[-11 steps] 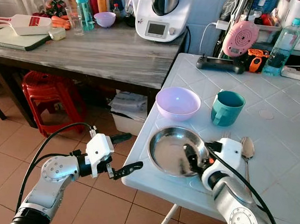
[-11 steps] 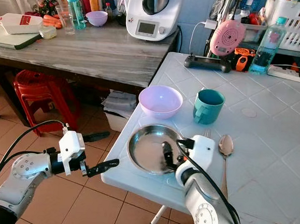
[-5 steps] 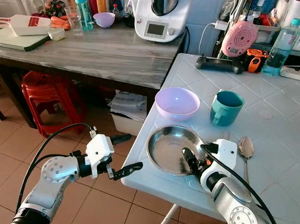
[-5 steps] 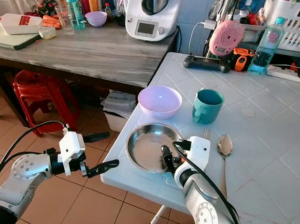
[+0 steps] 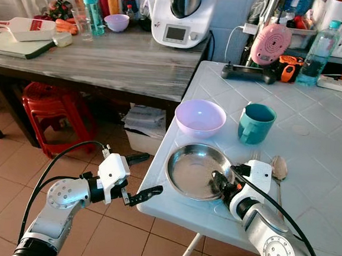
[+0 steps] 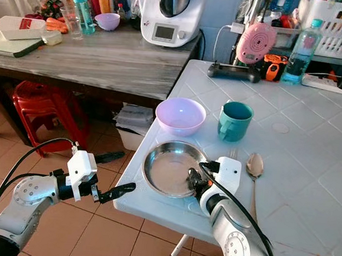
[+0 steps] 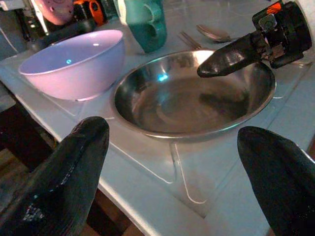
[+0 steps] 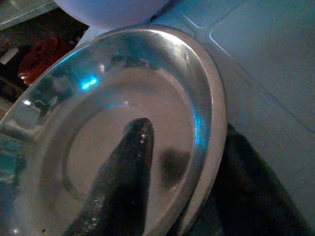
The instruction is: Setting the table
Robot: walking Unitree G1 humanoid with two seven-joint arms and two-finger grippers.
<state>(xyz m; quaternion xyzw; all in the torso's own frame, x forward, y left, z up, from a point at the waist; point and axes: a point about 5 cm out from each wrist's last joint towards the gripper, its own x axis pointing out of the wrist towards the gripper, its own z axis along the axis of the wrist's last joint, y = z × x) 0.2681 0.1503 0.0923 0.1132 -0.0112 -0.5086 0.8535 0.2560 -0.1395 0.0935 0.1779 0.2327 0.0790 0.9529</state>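
Note:
A steel plate [image 5: 192, 170] lies near the front left corner of the white tiled table [image 5: 312, 145]. My right gripper [image 5: 221, 185] is open astride the plate's right rim, with one finger [image 8: 129, 172] inside the dish and the other outside the rim. Behind the plate stand a lilac bowl [image 5: 200, 116] and a teal mug [image 5: 256, 123]. A fork [image 5: 255, 154] and a spoon [image 5: 279, 167] lie to the right of the plate. My left gripper [image 5: 142, 175] hangs open a little above table height at the table's left edge, with nothing between its fingers [image 7: 74, 162].
A grey wooden counter [image 5: 105, 57] to the left carries a kitchen machine [image 5: 183, 13], bottles and a cutting board. A red stool [image 5: 57, 110] stands under it. A water bottle [image 5: 319, 53] and a pink device [image 5: 271, 44] sit at the table's back.
My right gripper has drawn slightly closer to the plate's right rim. The view has shifted a little. The plate and my left arm have stayed where they were.

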